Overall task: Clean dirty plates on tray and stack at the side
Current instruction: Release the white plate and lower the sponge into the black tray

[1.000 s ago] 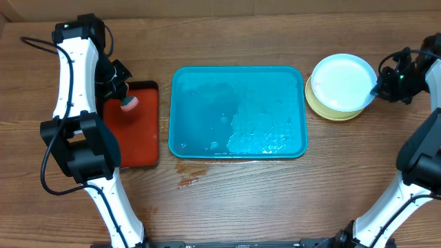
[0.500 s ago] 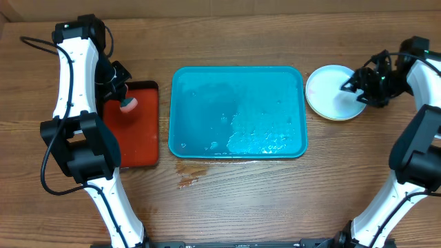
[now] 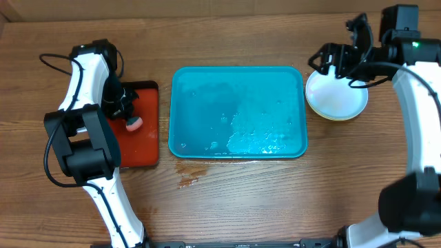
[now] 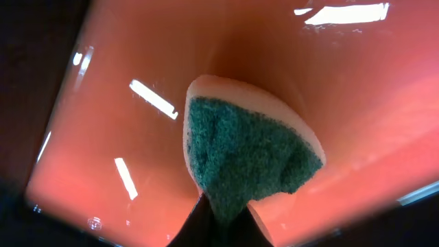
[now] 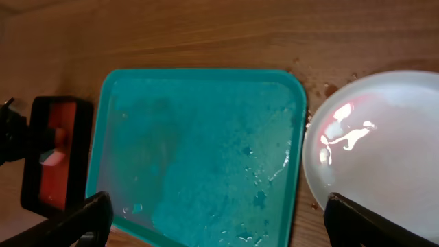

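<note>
Fingers (image 5: 370,221) on my right gripper (image 3: 337,54) gape wide by the plates (image 3: 336,100), upper right; a low swing could knock the stack. Left gripper (image 3: 128,116) pinches the sponge (image 4: 247,154).

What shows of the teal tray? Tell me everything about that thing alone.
The teal tray is large and rectangular, of glossy blue-green plastic, with rounded corners and a raised rim. It lies flat on the wooden table, with a gap to the red tray on one side and close beside the stack of plates on the other; whether they touch cannot be told. No plates lie on it. Its floor is wet, with droplets and a filmy puddle in the half nearer the plates.
</note>
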